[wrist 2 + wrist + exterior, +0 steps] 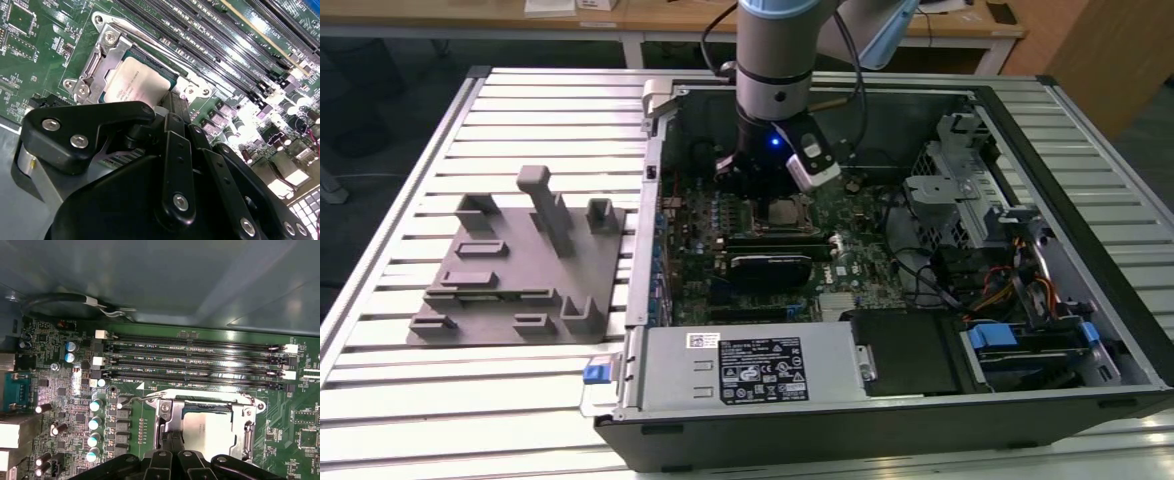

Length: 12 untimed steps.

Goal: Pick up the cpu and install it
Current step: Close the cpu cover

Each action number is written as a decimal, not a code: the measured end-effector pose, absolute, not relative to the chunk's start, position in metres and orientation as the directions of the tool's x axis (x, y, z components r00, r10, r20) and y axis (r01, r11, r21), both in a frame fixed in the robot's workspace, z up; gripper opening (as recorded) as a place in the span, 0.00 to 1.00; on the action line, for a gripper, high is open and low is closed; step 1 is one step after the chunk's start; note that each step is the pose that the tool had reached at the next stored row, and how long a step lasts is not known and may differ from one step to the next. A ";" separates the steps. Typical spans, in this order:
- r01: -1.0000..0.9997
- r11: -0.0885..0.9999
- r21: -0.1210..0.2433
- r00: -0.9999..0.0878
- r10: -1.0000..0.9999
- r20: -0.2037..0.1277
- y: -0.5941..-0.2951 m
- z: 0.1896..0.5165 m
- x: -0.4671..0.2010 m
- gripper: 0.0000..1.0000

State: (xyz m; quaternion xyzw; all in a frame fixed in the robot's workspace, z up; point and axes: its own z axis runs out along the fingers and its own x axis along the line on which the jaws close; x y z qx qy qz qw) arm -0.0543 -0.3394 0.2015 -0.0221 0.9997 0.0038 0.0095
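While I hang over the open computer case point(720, 430) on the slatted worktop point(520, 110), my gripper point(754, 185) is low inside the case, just above the green board point(861, 262). The cpu point(786, 211) lies flat in its socket on that board, with its silver-grey top facing up. A shiny metal frame point(165, 407) goes around it. In the first wrist view my gripper point(171, 436) is right at one edge of the cpu point(207, 427), over the side of the frame. My two fingers look pressed together, and I see nothing held between them. In the second wrist view the cpu point(137, 80) shows just past the tip of my gripper point(175, 99), and the frame point(107, 45) has round screws at its corners. I cannot tell if my fingertips touch the chip or the frame. Long black memory slots point(200, 360) run in rows beside the socket. A grey box with a white label point(747, 365) sits at the near side of the case. On the exterior view's left, right beside the case, a flat grey plastic holder with blocks point(520, 270) rests on the worktop.
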 end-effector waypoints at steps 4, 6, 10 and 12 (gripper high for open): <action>-0.044 0.999 0.008 -0.999 -0.044 -0.019 -0.339 0.202 -0.054 0.11; -0.044 0.999 0.007 -0.999 -0.044 -0.019 -0.339 0.204 -0.054 0.11; -0.044 0.999 0.007 -0.999 -0.044 -0.019 -0.339 0.213 -0.054 0.11; -0.044 0.999 0.007 -0.999 -0.044 -0.019 -0.339 0.218 -0.054 0.11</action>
